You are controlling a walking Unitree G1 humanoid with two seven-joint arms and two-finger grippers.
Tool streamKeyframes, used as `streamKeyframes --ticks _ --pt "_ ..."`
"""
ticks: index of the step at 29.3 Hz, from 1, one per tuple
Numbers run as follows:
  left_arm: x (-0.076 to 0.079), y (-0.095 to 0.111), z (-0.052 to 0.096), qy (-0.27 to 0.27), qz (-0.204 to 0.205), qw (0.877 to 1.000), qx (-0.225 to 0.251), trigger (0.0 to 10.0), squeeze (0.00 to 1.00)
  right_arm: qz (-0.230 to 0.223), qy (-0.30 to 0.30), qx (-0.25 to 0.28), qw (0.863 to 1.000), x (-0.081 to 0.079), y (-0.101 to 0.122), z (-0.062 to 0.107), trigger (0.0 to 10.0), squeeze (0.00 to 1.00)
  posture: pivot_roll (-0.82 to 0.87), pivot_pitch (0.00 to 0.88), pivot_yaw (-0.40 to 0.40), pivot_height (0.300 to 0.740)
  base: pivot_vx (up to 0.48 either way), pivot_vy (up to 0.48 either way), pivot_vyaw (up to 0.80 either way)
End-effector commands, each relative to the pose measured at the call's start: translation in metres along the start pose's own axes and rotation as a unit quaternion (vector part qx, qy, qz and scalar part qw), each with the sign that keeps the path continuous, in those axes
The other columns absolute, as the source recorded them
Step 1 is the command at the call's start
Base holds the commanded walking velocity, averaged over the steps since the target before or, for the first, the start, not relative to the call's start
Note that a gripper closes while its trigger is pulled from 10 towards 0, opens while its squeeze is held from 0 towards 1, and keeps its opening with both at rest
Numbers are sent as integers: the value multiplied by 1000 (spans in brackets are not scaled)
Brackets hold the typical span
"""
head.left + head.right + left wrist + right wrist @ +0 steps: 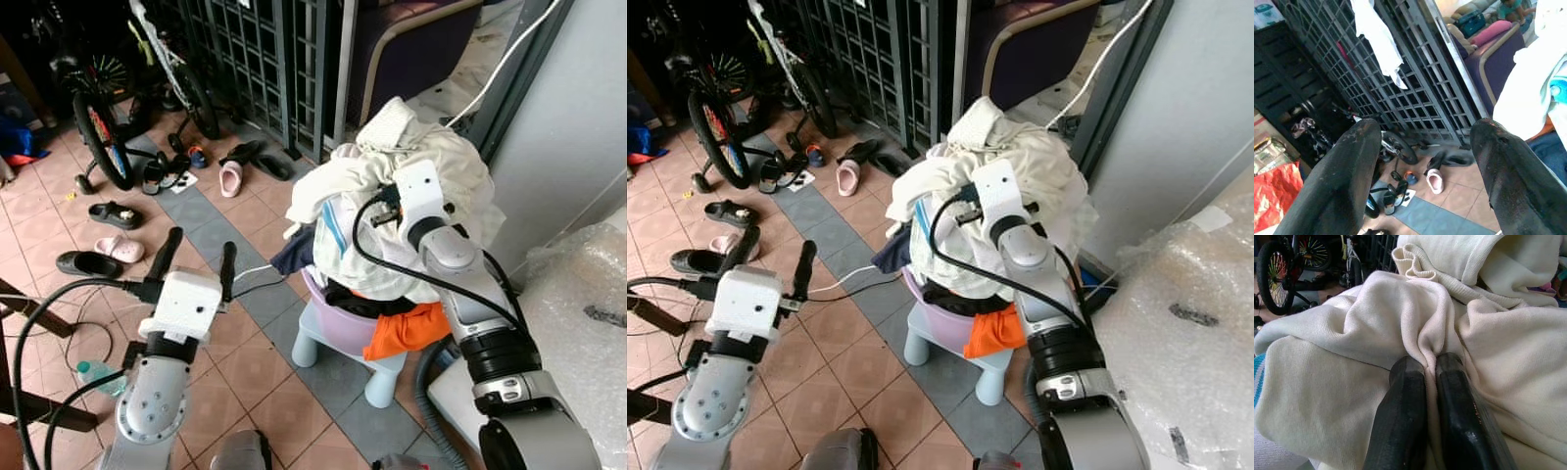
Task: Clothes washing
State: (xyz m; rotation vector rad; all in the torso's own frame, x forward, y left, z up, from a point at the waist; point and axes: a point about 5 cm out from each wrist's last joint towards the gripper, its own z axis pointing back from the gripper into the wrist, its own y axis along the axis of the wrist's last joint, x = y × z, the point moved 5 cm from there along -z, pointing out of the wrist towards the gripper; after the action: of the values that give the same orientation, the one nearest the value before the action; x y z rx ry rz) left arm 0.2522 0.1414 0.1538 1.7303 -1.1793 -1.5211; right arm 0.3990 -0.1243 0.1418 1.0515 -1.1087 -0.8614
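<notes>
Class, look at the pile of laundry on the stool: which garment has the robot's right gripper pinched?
The cream knitted garment at the top of the pile: the right gripper is shut on a fold of it. The orange garment hangs lower down, untouched.

Left arm raised at lower left of head frame; left gripper jaws spread wide, pointing up-frame. Right arm extends up-frame at centre right; right gripper jaws pinched on cream garment fold.
</notes>
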Motion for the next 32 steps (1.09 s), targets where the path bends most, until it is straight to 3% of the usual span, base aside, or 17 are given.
streamKeyframes --ticks 1,5,10,12,16,20,25,27,32 --pt "-4 22 -4 13 30 999 18 10000 0 -8 -10 3 1000 5 1 -2 0 0 52 55 35 740 0 0 0" --pt "-7 23 -10 20 52 998 11 10000 0 -20 -19 30 999 8 11 -1 0 0 59 66 35 740 0 0 0" --pt "6 17 -15 -9 53 999 8 10000 0 -41 -26 98 994 9 41 1 0 0 38 74 44 740 0 0 0" --pt "0 16 -20 11 71 997 -11 10000 0 -54 -32 149 987 16 68 4 0 0 30 90 48 740 0 0 0" --pt "-10 9 -23 34 71 996 -32 10000 0 -52 -52 194 978 27 94 9 0 0 28 93 48 740 0 0 0" --pt "-11 -9 -23 48 97 992 -64 10000 0 -82 -83 274 955 48 149 24 0 0 22 69 48 740 0 0 0" --pt "-6 -7 -31 49 113 991 -60 10000 0 -90 -87 325 937 55 183 39 0 0 15 45 50 740 0 0 0" --pt "-6 -7 -34 57 117 990 -60 10000 0 -100 -106 351 925 70 204 52 0 0 12 38 52 740 0 0 0" --pt "-6 -10 -36 64 121 988 -66 10000 0 -91 -112 356 923 78 210 59 0 0 1 26 53 740 0 0 0"
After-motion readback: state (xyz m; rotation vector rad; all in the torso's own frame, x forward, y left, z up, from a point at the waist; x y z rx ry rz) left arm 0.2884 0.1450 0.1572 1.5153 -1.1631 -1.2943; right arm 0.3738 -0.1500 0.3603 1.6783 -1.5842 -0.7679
